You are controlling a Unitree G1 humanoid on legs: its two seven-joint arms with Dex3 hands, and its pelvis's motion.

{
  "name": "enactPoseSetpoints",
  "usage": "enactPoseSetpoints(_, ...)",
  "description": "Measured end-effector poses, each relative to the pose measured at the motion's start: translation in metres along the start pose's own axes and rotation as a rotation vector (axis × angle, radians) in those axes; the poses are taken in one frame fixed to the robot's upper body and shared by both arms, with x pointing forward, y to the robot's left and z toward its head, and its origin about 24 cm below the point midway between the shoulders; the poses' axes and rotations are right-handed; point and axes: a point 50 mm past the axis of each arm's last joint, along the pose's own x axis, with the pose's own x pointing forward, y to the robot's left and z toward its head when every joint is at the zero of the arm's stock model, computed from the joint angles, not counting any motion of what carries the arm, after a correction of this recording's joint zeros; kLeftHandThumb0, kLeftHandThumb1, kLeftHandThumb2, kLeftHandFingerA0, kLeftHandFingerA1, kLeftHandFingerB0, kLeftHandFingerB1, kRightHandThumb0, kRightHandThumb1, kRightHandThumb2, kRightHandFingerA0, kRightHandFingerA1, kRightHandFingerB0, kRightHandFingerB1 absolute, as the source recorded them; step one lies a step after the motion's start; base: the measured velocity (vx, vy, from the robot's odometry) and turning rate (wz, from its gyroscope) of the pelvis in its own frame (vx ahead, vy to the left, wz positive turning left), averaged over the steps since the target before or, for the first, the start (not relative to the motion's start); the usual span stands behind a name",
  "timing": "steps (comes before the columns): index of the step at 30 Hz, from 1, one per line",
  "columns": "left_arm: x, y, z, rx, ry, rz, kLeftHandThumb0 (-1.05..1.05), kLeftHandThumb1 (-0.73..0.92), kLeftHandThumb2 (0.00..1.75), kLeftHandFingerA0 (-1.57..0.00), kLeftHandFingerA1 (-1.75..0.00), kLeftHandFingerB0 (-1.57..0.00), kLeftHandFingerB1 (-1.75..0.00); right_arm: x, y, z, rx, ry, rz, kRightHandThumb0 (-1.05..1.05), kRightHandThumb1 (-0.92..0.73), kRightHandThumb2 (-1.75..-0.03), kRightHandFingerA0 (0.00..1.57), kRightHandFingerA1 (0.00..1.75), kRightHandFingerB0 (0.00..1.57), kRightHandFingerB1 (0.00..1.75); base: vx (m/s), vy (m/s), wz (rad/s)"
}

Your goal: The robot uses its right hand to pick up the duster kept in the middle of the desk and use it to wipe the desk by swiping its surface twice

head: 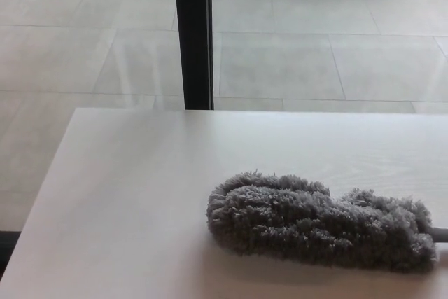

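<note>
A grey fluffy duster (pixel 318 227) lies flat on a white desk (pixel 140 194), its head toward the desk's near right side and a stub of dark grey handle (pixel 439 234) running off at the right edge. Beyond the desk's far edge a black post (pixel 193 33) rises against a pale tiled floor (pixel 315 40). Neither robot hand appears, so their state cannot be told.

Floor (pixel 315 61): large pale grey tiles with thin grout lines, filling the upper half of the frame.
Post (pixel 193 33): black, upright, upper centre-left (its foot hidden behind the worktop's far edge).
Worktop (pixel 133 201): white, faint wood grain, lower half.
Light: soft, even sheen.
</note>
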Motion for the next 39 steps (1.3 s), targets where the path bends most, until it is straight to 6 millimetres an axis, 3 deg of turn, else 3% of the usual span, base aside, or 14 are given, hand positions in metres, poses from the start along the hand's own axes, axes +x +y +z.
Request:
enactPoseSetpoints(1,0.0,0.0,0.0,-0.001,-0.001,-0.001,-0.51,0.41,0.55,-1.05,-1.48,-0.7,-0.5,0.001,0.009,0.006,-0.015,-0.029,0.042,-0.72,-0.44,-0.82,0.05,0.35,0.1,0.36,0.0,0.0,0.0)
enactPoseSetpoints(3,0.0,-0.001,0.001,0.0,-0.002,-0.002,-0.62,0.36,0.71,-1.04,-1.38,-0.65,-0.57,0.002,0.027,0.013,-0.047,-0.071,0.123,-0.75,-0.47,-0.85,0.05,0.39,0.1,0.38,0.0,0.0,0.0)
enactPoseSetpoints(10,0.0,-0.001,0.001,0.0,-0.002,-0.003,-0.6,0.36,0.71,-1.06,-1.36,-0.65,-0.58,-0.006,0.069,0.006,-0.141,-0.075,0.308,-0.69,-0.43,-0.8,0.04,0.28,0.15,0.44,0.0,0.0,0.0)
enactPoseSetpoints(15,0.0,-0.002,0.002,0.002,-0.004,-0.006,-0.6,0.36,0.71,-1.07,-1.36,-0.66,-0.57,-0.018,0.095,-0.01,-0.228,-0.044,0.451,-0.71,-0.44,-0.83,0.03,0.35,0.17,0.45,0.0,0.0,0.0)
enactPoseSetpoints(20,0.0,-0.003,0.003,-0.002,-0.006,-0.007,-0.58,0.37,0.68,-1.03,-1.47,-0.66,-0.57,-0.029,0.109,-0.025,-0.305,-0.016,0.552,-0.69,-0.44,-0.8,0.03,0.44,0.2,0.43,0.0,0.0,0.0)
enactPoseSetpoints(26,0.001,-0.003,0.003,-0.003,-0.008,-0.008,-0.56,0.34,0.73,-1.05,-1.23,-0.64,-0.59,-0.042,0.113,-0.044,-0.417,0.017,0.645,-0.6,-0.43,-0.75,0.06,0.46,0.2,0.43,0.0,0.0,0.0)
enactPoseSetpoints(29,0.001,-0.004,0.004,-0.004,-0.013,-0.009,-0.59,0.36,0.72,-1.03,-1.35,-0.67,-0.58,-0.048,0.114,-0.053,-0.458,0.033,0.676,-0.56,-0.44,-0.77,0.07,0.47,0.19,0.43,0.0,0.0,0.0)
enactPoseSetpoints(30,0.001,-0.004,0.005,-0.006,-0.015,-0.009,-0.59,0.37,0.71,-1.06,-1.35,-0.68,-0.58,-0.05,0.115,-0.054,-0.467,0.031,0.683,-0.49,-0.6,-0.58,0.09,0.4,0.25,0.3,0.0,0.0,0.0)
enactPoseSetpoints(31,0.001,-0.004,0.006,-0.006,-0.017,-0.011,-0.59,0.37,0.71,-1.06,-1.35,-0.68,-0.58,-0.051,0.116,-0.055,-0.478,0.025,0.691,-0.49,-0.6,-0.58,0.09,0.4,0.25,0.3,0.0,0.0,0.0)
enactPoseSetpoints(32,0.001,-0.005,0.006,-0.006,-0.019,-0.012,-0.56,0.35,0.73,-1.04,-1.23,-0.64,-0.58,-0.051,0.117,-0.055,-0.483,0.021,0.695,-0.46,-0.61,-0.59,0.18,0.43,0.29,0.31,0.0,0.0,0.0)
enactPoseSetpoints(35,0.001,-0.005,0.006,-0.004,-0.02,-0.014,-0.56,0.36,0.72,-1.03,-1.32,-0.64,-0.58,-0.052,0.124,-0.054,-0.509,-0.012,0.698,-0.34,-0.68,-0.61,0.31,0.46,0.31,0.3,0.0,0.0,0.0)
enactPoseSetpoints(36,0.001,-0.005,0.006,-0.003,-0.021,-0.014,-0.56,0.35,0.72,-1.0,-1.28,-0.66,-0.58,-0.052,0.126,-0.053,-0.52,-0.026,0.699,-0.26,-0.79,-0.63,0.5,0.59,0.36,0.31,0.0,0.0,0.0)
enactPoseSetpoints(38,0.001,-0.005,0.006,-0.004,-0.02,-0.014,-0.56,0.35,0.72,-1.0,-1.28,-0.66,-0.58,-0.052,0.129,-0.051,-0.535,-0.051,0.695,-0.26,-0.79,-0.63,0.5,0.59,0.36,0.31,0.0,0.0,0.0)
enactPoseSetpoints(39,0.001,-0.005,0.006,-0.005,-0.02,-0.014,-0.6,0.37,0.72,-1.05,-1.36,-0.68,-0.58,-0.052,0.131,-0.05,-0.542,-0.065,0.692,-0.22,-0.87,-0.67,0.72,0.75,0.47,0.36,0.0,0.0,0.0)
